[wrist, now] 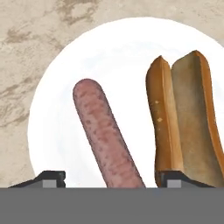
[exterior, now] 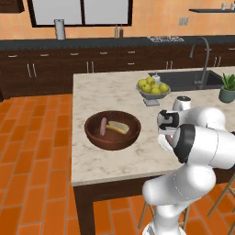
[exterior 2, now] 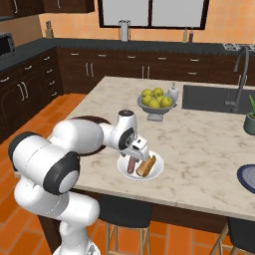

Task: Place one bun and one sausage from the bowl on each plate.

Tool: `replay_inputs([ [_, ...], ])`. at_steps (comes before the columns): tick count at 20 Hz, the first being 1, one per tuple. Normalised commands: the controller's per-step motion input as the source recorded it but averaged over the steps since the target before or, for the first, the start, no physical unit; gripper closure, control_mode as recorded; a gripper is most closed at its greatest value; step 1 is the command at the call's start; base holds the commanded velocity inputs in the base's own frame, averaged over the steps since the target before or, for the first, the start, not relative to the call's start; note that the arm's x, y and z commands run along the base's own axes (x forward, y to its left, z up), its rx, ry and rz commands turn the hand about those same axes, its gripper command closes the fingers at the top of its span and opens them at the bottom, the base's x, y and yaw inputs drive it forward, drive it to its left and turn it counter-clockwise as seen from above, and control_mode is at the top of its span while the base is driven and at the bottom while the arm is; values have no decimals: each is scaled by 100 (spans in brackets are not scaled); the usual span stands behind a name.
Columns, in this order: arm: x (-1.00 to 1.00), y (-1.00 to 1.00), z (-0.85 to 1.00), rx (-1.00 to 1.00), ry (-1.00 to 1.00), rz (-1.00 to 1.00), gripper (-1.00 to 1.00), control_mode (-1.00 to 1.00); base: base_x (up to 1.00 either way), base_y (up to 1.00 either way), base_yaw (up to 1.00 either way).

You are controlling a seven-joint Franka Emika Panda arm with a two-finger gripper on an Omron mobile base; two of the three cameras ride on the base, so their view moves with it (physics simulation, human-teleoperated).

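Two items lie on your white plate (exterior 2: 149, 174): a sausage (wrist: 107, 140) and a split bun (wrist: 183, 118), side by side, apart; your gripper (wrist: 109, 178) hangs just above them with fingers (wrist: 50, 178) spread, one tip either side of the sausage, gripping nothing; the wooden bowl (exterior: 112, 130) on the marble island (exterior: 92, 160) holds another sausage (exterior: 103, 126) and bun (exterior: 117, 127); a dark plate (exterior 2: 247, 178) sits at the counter's right edge.

The dark plate (exterior 2: 248, 178) is cut by the right edge, and the arm hides most of the wooden bowl (exterior 2: 89, 119)
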Motion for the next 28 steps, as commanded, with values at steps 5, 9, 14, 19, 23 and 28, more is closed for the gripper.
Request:
replay_inputs([
  [5, -14, 8, 43, 0, 0, -1, -100, -100, 0, 0, 0],
  [9, -6, 33, 100, 0, 2, 0, -100, -100, 0, 0, 0],
  [14, -3, 63, 92, 0, 2, 7, -100, -100, 0, 0, 0],
  [19, 2, 64, 62, 0, 5, 11, -100, -100, 0, 0, 0],
  [23, 22, 65, 20, -1, 5, 16, -100, -100, 0, 0, 0],
  [28, 1, 86, -19, -6, 4, 26, -100, -100, 0, 0, 0],
])
